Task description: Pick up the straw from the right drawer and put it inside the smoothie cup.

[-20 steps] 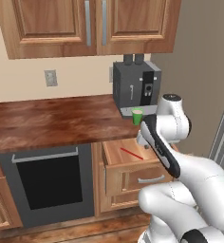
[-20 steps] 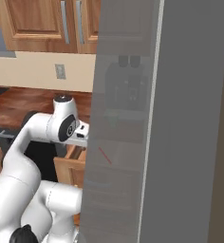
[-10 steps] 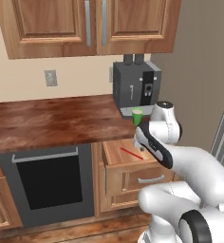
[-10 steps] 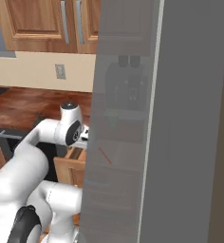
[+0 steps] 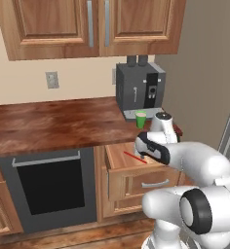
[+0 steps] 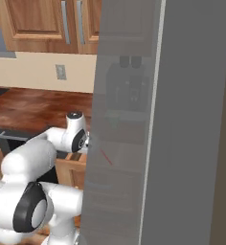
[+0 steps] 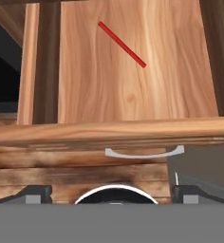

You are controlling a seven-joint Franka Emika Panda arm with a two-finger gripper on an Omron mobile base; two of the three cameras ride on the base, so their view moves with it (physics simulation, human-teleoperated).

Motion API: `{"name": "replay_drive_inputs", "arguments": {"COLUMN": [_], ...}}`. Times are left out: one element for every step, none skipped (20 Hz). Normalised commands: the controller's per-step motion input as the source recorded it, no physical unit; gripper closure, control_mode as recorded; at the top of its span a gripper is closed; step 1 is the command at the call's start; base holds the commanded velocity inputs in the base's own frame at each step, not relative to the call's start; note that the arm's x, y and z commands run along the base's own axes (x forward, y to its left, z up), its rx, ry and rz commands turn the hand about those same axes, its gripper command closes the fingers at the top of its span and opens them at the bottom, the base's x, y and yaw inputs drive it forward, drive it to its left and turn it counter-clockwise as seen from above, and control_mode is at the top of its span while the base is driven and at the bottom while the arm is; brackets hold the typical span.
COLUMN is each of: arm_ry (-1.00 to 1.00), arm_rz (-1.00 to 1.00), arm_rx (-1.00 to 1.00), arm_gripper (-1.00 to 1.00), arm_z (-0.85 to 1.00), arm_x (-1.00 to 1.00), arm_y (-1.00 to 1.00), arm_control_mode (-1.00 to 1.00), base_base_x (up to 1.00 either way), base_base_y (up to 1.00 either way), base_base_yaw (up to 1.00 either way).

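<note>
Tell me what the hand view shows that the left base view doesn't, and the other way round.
Hand view alone: the whole bare wooden floor of the right drawer, seen from above. Left base view alone: the smoothie cup on the counter by the coffee machine, and the oven. Both: the straw lying diagonally in the open drawer, and the drawer's handle.

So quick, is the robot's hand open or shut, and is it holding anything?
Gripper: open, holding nothing; the straw lies in the right drawer.
</note>
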Motion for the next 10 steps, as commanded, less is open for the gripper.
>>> {"name": "replay_drive_inputs", "arguments": {"arm_ry": [0.0,0.0,0.0,0.02,0.02,0.03,0.03,0.03,0.02,0.01], "arm_rz": [0.0,0.0,0.0,0.0,0.0,0.0,0.0,0.0,0.0,0.0], "arm_rx": [0.0,0.0,0.0,0.0,0.0,0.0,0.0,0.0,0.0,0.0], "arm_gripper": [-1.0,-1.0,-1.0,-1.0,-1.0,-1.0,-1.0,-1.0,-1.0,-1.0], "arm_z": [-0.39,-0.34,-0.28,-0.26,-0.26,-0.26,-0.27,-0.28,-0.29,-0.28], "arm_x": [0.32,0.36,0.39,0.43,0.39,0.39,0.4,0.4,0.39,0.37], "arm_y": [0.0,-0.01,-0.16,-0.2,-0.16,-0.18,-0.19,-0.16,-0.13,-0.11], "arm_control_mode": [-1.0,-1.0,-1.0,-1.0,-1.0,-1.0,-1.0,-1.0,-1.0,-1.0], "base_base_x": [0.0,0.0,0.0,0.0,0.0,0.0,0.0,0.0,0.0,0.0], "base_base_y": [0.0,0.0,0.0,0.0,0.0,0.0,0.0,0.0,0.0,0.0], "base_base_yaw": [0.0,0.0,0.0,0.0,0.0,0.0,0.0,0.0,0.0,0.0]}}
